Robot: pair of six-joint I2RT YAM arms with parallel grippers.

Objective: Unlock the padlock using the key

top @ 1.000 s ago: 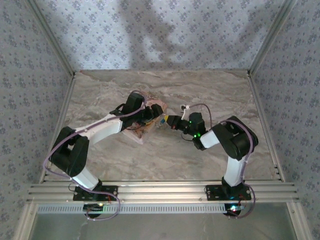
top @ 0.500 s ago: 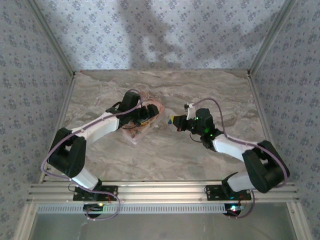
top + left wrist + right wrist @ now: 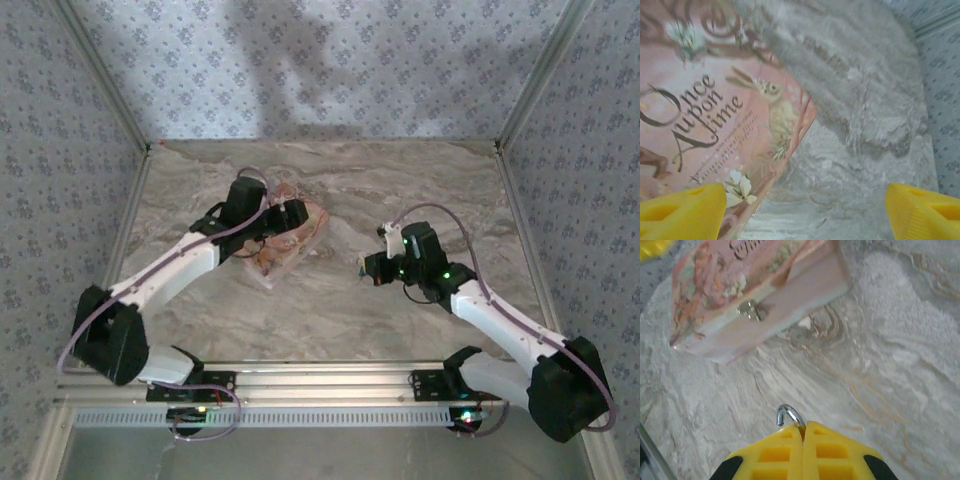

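left gripper (image 3: 290, 218) hovers over the pink "once upon a time" box (image 3: 715, 115), fingers spread wide, holding nothing. further right, above the marble table (image 3: 330, 310), the right gripper (image 3: 802, 430) is clamped on the padlock (image 3: 788, 410), whose silvery shackle pokes out between the tips.

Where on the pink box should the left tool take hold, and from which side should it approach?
Probably from above, across the narrower span of the pink box, one finger on each side wall. It lies flat, lid up, so only those walls face apart. The open left tool hangs over its edge. Keep off the metal clasp.
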